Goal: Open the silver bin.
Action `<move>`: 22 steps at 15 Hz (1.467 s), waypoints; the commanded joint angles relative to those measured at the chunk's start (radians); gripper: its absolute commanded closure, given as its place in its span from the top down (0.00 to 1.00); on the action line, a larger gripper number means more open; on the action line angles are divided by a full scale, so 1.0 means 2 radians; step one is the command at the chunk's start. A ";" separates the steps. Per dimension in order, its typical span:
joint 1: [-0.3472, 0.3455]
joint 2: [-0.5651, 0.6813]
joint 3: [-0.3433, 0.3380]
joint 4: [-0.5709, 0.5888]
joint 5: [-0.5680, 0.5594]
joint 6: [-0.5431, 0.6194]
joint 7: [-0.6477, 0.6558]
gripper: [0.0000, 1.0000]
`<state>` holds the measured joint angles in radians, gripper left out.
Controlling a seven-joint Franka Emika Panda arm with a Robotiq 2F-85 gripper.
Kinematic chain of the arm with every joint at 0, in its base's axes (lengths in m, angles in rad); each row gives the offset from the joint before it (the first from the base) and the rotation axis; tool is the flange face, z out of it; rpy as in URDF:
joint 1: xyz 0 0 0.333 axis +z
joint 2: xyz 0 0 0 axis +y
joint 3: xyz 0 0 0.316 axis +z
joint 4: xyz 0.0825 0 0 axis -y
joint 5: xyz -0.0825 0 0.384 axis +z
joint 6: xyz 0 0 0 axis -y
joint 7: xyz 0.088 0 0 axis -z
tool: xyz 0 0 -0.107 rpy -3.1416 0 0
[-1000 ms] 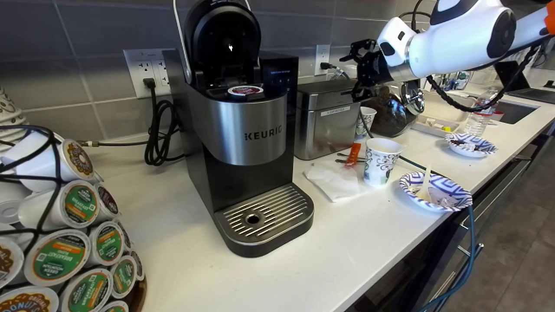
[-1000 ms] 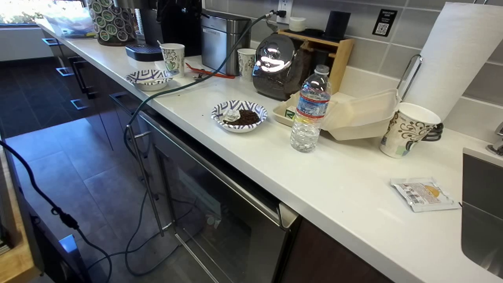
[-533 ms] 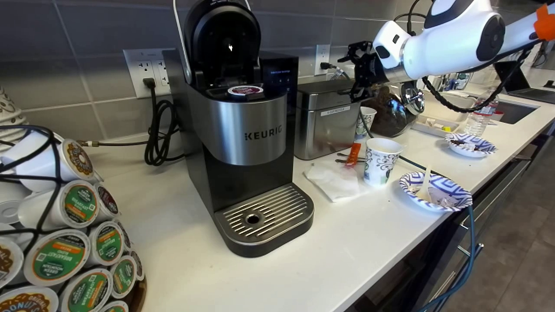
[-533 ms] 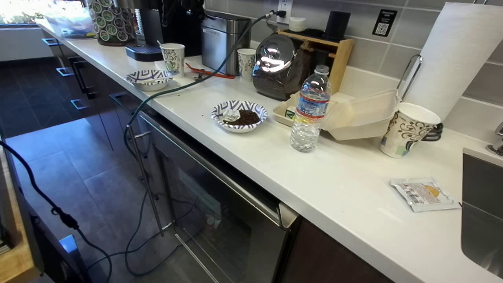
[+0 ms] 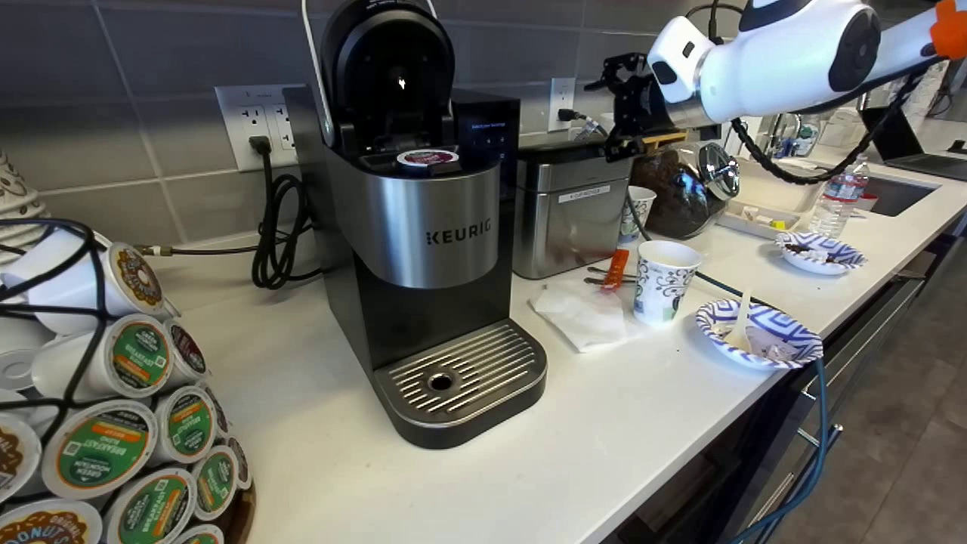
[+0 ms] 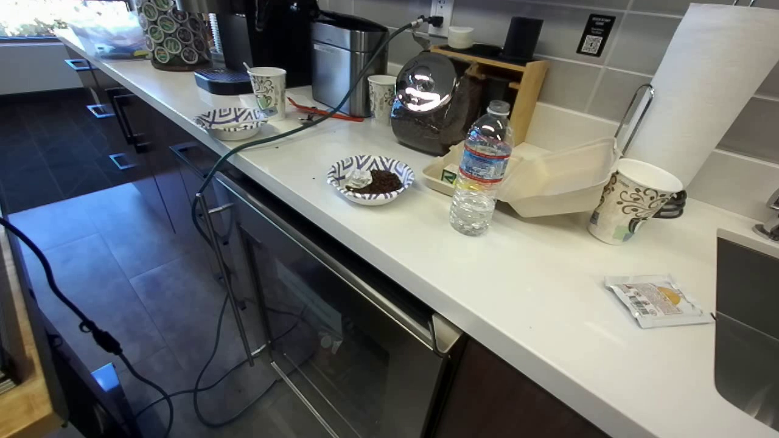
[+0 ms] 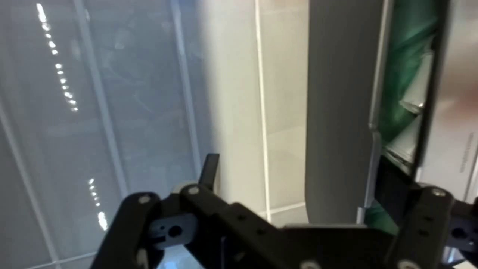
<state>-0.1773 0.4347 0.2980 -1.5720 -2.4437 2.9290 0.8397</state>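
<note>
The silver bin (image 5: 578, 230) stands beside the coffee machine. It also shows in an exterior view (image 6: 333, 76). Its dark lid (image 6: 353, 22) is partly raised and tilted. In the wrist view the grey lid (image 7: 343, 93) stands apart from the steel front wall (image 7: 453, 130). A green liner (image 7: 405, 48) and pale packets show in the gap. My gripper (image 5: 607, 117) is open at the bin's top, near its right end. In the wrist view one finger (image 7: 390, 186) is in the gap by the lid's edge; the other is outside, beyond the lid.
The KEURIG machine (image 5: 423, 219) stands left of the bin. A paper cup (image 5: 638, 211) and a glass jar (image 5: 676, 189) stand on its right. Another paper cup (image 5: 666, 283), a napkin (image 5: 582, 310) and a bowl (image 5: 759, 332) are in front. A cable (image 6: 365, 70) runs past the bin.
My gripper first shifted slightly left, then rose. The bin's lid went from flat to partly raised. The other objects have not moved.
</note>
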 commanded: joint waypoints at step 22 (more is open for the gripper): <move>0.030 0.090 0.015 0.146 0.018 -0.162 0.003 1.00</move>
<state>-0.1200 0.5915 0.3266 -1.3126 -2.4282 2.6289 0.8427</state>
